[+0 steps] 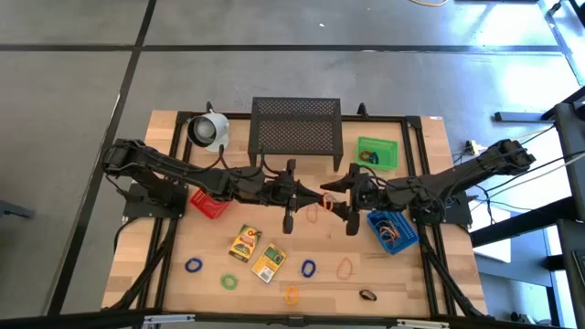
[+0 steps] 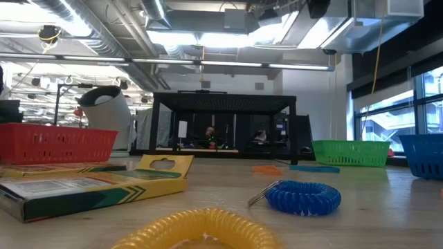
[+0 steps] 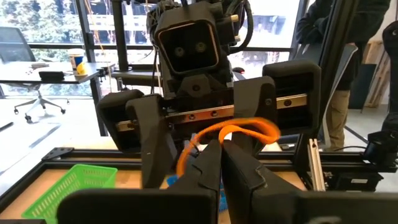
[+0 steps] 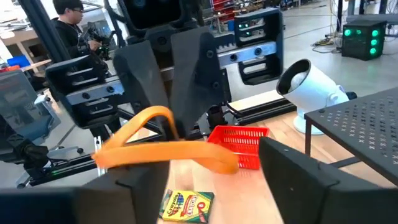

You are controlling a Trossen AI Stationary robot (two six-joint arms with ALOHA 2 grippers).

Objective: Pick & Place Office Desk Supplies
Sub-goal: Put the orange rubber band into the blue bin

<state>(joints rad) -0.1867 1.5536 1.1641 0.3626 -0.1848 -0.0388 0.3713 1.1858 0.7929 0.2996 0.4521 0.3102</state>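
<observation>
The two dark grippers are meeting above the middle of the wooden table [image 1: 183,274], facing each other. The left gripper [image 3: 222,163] is pinching a thin orange rubber loop [image 3: 231,134] between fingers pressed tightly together. The right gripper [image 4: 198,180] is standing with its fingers spread wide, one on each side of the same loop, not squeezing it. In the right wrist view the loop is stretching into a flattened oval with its long axis running across from one right finger towards the other.

Below them, two small yellow printed packets are lying flat on the table: one yellow packet [image 1: 244,242] nearer the red plastic mesh bin [image 1: 209,204], and a second yellow packet [image 1: 269,262] just beside it, both tilted with their long axes slanting towards the table's front edge. The right wrist view shows a crayon-box print on one, but its lettering is too small to read.

Loose loops are lying scattered near the front: a blue coiled loop [image 1: 193,266], a green loop [image 1: 229,281], another blue loop [image 1: 308,269], a yellow-orange loop [image 1: 292,294], an orange loop [image 1: 345,268] and a dark loop [image 1: 367,295]. A blue plastic bin [image 1: 393,230] under the right arm is holding several loops.
</observation>
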